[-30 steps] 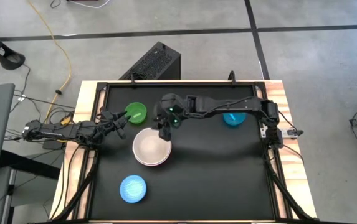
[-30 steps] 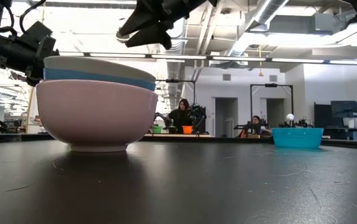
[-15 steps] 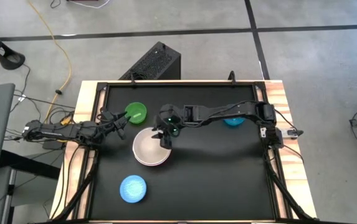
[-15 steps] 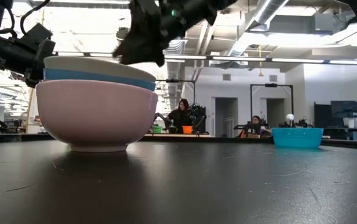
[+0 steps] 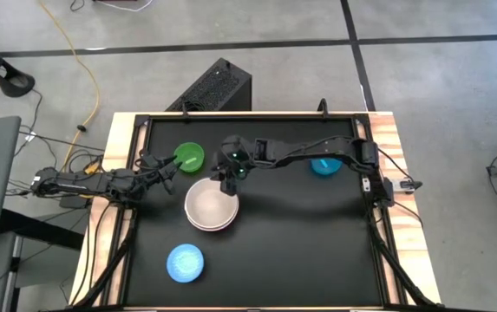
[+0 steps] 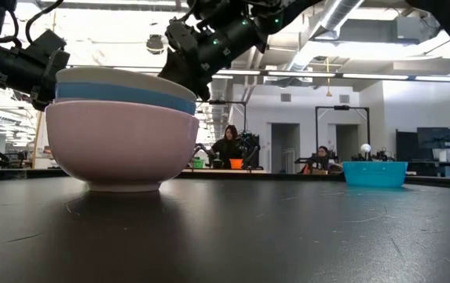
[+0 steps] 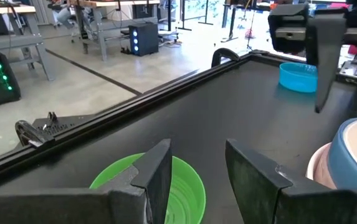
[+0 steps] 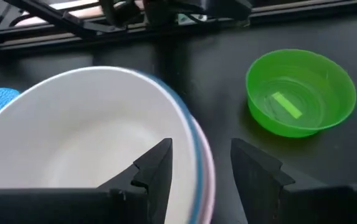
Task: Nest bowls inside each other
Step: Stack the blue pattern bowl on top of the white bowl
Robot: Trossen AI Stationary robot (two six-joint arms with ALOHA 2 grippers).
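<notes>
bowls (image 5: pixel 210 206): round, smooth plastic, nested | green bowl (image 5: pixel 188 157): shallow, glossy

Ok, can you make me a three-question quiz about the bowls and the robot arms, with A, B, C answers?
1. Where is the green bowl?
A. inside the stack
B. alone on the table, beside the left gripper
C. on the floor

2. How many bowls are in the stack?
A. one
B. three
C. six

3. What is the right gripper doing?
A. open above the stack's rim
B. holding the teal bowl
C. resting flat on the table

Answers:
1 B, the high view shows it standing by itself near the left gripper.
2 B, the low view shows pink, blue and white rims.
3 A, the right wrist view shows its fingers apart and empty.
</notes>
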